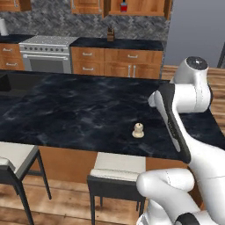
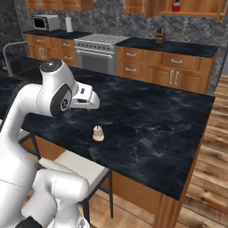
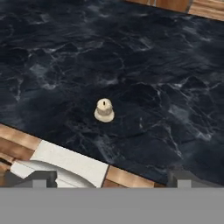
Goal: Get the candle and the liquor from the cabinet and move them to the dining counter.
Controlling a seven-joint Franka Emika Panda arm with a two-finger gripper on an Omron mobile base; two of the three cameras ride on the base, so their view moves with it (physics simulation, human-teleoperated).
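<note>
**Candle on the dining counter, liquor in the cabinet**

The candle (image 1: 138, 130) stands upright on the dining counter (image 1: 74, 110), near its front edge above a pale-seated stool (image 1: 117, 169). The gripper (image 3: 111, 177) hangs above it with fingers spread wide, holding nothing, well clear of the wax. The liquor (image 1: 124, 6) sits on a shelf of the open wooden cabinet (image 1: 140, 8) on the far wall, above the rear counter where a knife block (image 1: 110, 34) stands.
</note>
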